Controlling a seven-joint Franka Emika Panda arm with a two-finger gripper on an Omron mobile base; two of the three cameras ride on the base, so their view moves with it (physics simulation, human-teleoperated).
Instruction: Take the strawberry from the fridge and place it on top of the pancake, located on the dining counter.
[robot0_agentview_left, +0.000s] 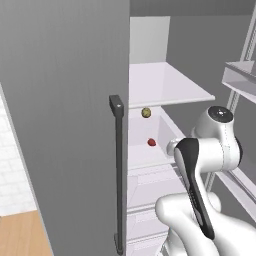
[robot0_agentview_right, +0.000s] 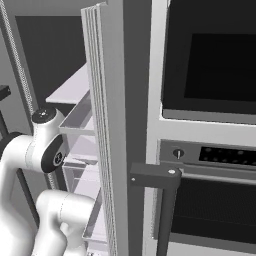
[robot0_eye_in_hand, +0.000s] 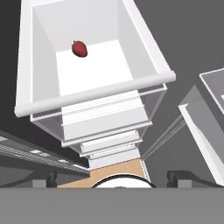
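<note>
Brownish-yellow ball (robot0_agentview_left: 146, 112) behind strawberry (robot0_eye_in_hand: 79, 48) in white drawer (robot0_eye_in_hand: 94, 96).

1 strawberry (robot0_eye_in_hand: 79, 48), 1 brownish-yellow ball (robot0_agentview_left: 146, 112)

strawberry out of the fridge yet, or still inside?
Still inside. The strawberry lies on the white floor of an open fridge compartment, nothing touching it. The left base view shows it below a brownish-yellow ball.
</note>
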